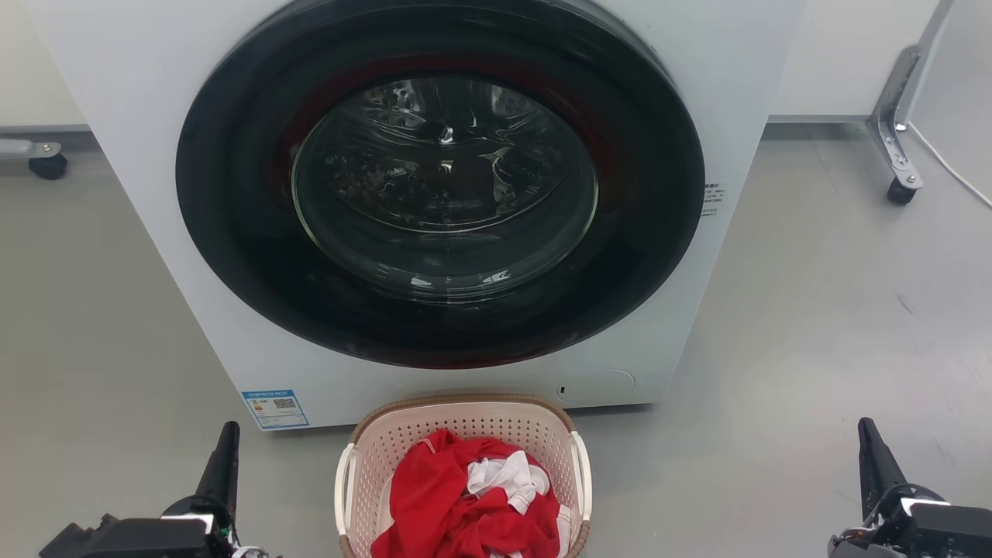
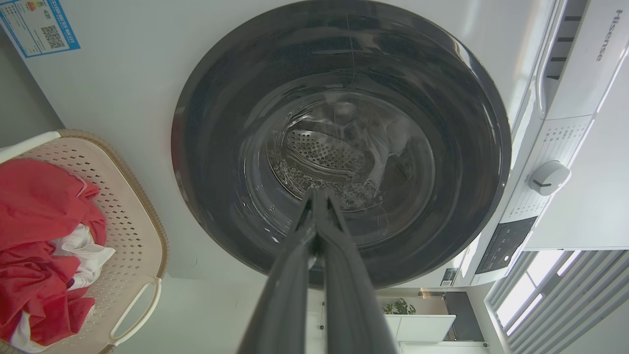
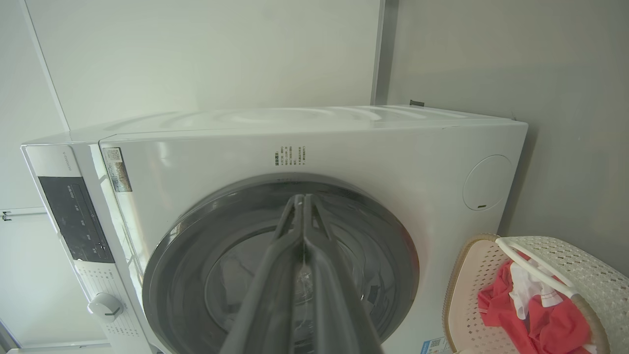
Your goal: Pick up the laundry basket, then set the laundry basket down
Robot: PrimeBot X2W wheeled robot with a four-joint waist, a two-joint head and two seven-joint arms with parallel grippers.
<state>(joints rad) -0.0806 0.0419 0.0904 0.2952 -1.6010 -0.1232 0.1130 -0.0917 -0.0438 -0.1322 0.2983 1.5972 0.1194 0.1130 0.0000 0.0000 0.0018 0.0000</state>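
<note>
Laundry basket [image 1: 465,425] — perforated cream plastic, brown woven-look rim — sits between left gripper [image 1: 229,428] and right gripper [image 1: 866,425], clear of both; each gripper's fingers are pressed together.

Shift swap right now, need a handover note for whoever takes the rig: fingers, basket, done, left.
Left gripper: fingers shut, empty, low on the basket's left, apart from it.
Right gripper: fingers shut, empty, farther off on the basket's right.
Laundry basket: on the floor in front of the washing machine, between the two grippers, holding red and white clothes. Neither handle is gripped.
Done: nothing yet; the basket is not lifted.
Left: open the fingers, take the basket, lift it, set it down.
</note>
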